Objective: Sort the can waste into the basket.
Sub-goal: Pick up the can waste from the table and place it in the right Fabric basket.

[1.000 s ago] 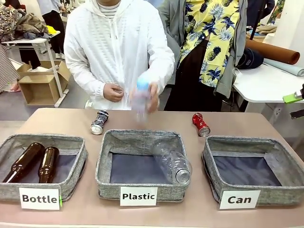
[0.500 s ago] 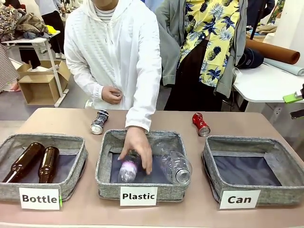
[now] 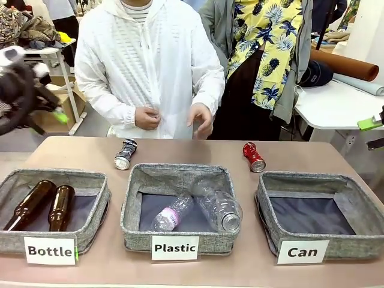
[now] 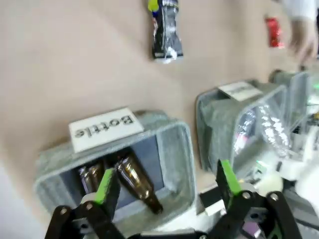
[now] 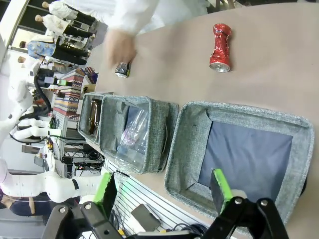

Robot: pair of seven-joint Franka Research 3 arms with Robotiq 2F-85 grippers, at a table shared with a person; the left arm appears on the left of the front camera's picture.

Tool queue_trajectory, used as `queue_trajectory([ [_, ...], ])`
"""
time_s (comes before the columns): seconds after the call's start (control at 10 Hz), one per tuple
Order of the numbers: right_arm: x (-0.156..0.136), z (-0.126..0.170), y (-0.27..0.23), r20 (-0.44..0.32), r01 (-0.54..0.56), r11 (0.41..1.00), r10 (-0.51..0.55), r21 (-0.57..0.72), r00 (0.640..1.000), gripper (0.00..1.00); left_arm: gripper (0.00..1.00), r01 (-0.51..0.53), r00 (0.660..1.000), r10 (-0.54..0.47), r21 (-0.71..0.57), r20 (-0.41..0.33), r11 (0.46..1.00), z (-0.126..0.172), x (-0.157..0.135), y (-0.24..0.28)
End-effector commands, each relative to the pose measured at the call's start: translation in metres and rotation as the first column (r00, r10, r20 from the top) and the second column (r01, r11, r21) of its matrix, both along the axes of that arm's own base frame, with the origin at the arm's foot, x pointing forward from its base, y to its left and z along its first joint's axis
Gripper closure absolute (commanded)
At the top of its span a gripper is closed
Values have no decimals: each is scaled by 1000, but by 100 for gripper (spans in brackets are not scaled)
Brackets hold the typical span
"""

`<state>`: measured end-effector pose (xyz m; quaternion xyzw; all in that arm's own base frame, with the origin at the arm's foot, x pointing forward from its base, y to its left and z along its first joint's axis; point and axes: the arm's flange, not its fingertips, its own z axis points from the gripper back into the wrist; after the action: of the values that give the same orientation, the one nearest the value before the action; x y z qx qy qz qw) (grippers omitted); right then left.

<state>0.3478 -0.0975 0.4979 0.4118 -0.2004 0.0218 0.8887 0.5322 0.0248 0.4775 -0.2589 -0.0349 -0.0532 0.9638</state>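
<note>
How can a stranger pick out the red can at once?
Find the grey basket labelled Can on the robot's right. Behind its far left corner lies the crushed red can. The other loose can is silver and black.

The person's hand (image 3: 201, 120) has left a small bottle (image 3: 171, 213) in the Plastic bin (image 3: 135, 234); the left gripper (image 3: 57, 114) has appeared.

Three grey felt-like rectangular fabric bins are counted on the tabletop (image 3: 180, 150): the "Bottle" bin (image 3: 54, 175) left, the "Plastic" bin (image 3: 180, 171) in the middle, the "Can" bin (image 3: 312, 180) right. Two brown glass bottles (image 3: 30, 204) (image 3: 61, 207), two clear plastic bottles (image 3: 171, 212) (image 3: 217, 204) and two crushed metal cans, a silver-and-black can (image 3: 125, 154) and a red can (image 3: 254, 157), are counted.
</note>
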Motion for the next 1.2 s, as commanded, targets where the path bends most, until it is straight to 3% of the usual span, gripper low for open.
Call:
queue_trajectory([
  [0.0,3,2,2,-1,13,1000,-13,3,1000,0,0,-14,999,21,159,-45,987,-19,19,-37],
  [0.3,3,2,2,-1,13,1000,-13,3,1000,0,0,78,997,-75,316,-22,946,-53,57,-113],
  [0.5,3,2,2,-1,13,1000,-13,3,1000,0,0,41,996,-67,395,52,918,-81,83,-152],
  [0.8,3,2,2,-1,13,1000,-13,3,1000,0,0,60,987,-118,429,110,901,-114,105,-177],
  [1.1,3,2,2,-1,13,1000,-13,3,1000,0,0,73,984,-139,466,108,882,-146,122,-187],
])
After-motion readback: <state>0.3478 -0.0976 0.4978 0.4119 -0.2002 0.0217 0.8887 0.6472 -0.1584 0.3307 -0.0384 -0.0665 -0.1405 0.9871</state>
